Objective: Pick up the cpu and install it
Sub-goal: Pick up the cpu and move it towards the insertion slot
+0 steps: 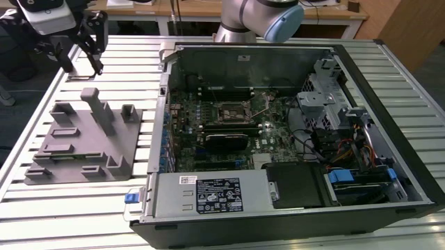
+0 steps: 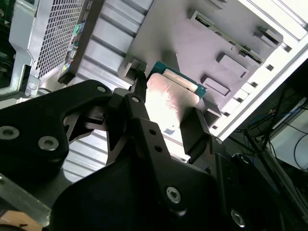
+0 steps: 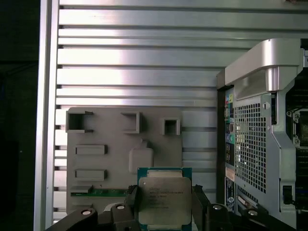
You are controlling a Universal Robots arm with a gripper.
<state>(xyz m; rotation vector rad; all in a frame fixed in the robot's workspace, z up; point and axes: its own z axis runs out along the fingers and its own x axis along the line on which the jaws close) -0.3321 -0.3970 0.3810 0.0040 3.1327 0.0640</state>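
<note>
Silver square cpu [image 3: 164,201] in black hand [image 3: 166,206]

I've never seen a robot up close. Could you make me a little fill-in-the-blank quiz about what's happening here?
1. The black tool holds the flat square silver-topped cpu between its two ____.
2. In the exterior view, the grey plastic fixture block sits to the ____ of the open black computer case.
3. Inside the case lies a ____ motherboard.
Missing words: fingers; left; green.
</note>
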